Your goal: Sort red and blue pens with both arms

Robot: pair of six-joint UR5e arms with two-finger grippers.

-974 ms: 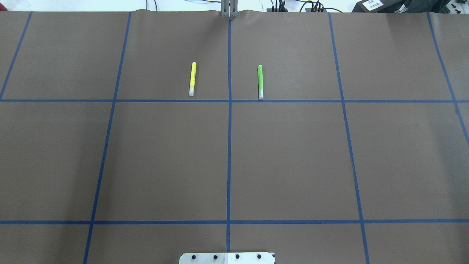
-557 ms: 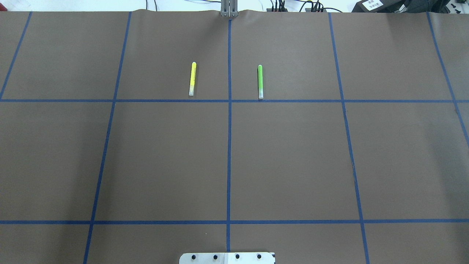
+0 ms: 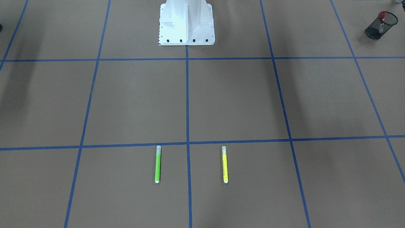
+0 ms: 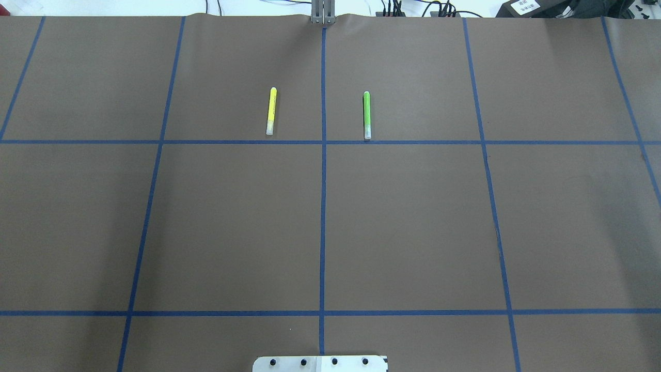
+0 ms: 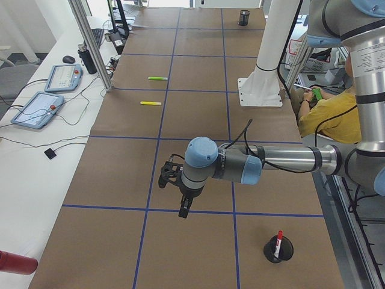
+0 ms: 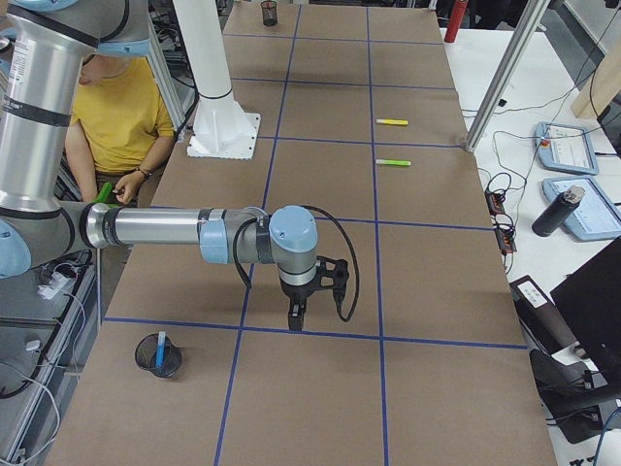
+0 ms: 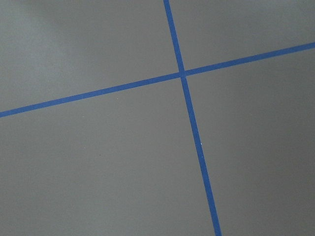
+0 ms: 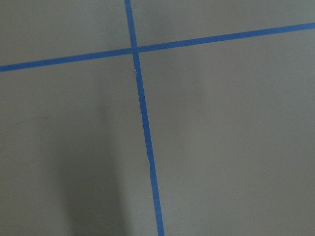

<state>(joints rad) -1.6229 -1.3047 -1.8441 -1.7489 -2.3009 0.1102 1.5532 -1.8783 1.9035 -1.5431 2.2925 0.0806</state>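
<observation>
Far left: red marker [image 5: 278, 241] upright in left mesh cup [image 5: 271, 253] | left gripper [image 5: 183, 212] above table, grip state untellable | right gripper [image 6: 295, 319] likewise | far right: blue highlighter [image 6: 160, 350] in right mesh cup [image 6: 146, 359] | sorting looks complete, so lift both arms straight up, clear of cups.

seemingly open mat [image 4: 413, 222] between pedestal [image 3: 186, 22], yellow highlighter [image 4: 271, 111] and green highlighter [image 4: 366, 114]

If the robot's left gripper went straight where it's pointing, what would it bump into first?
Probably just the brown table cover, near a blue tape crossing. The left gripper points down, and its wrist camera shows no pen below it.
</observation>
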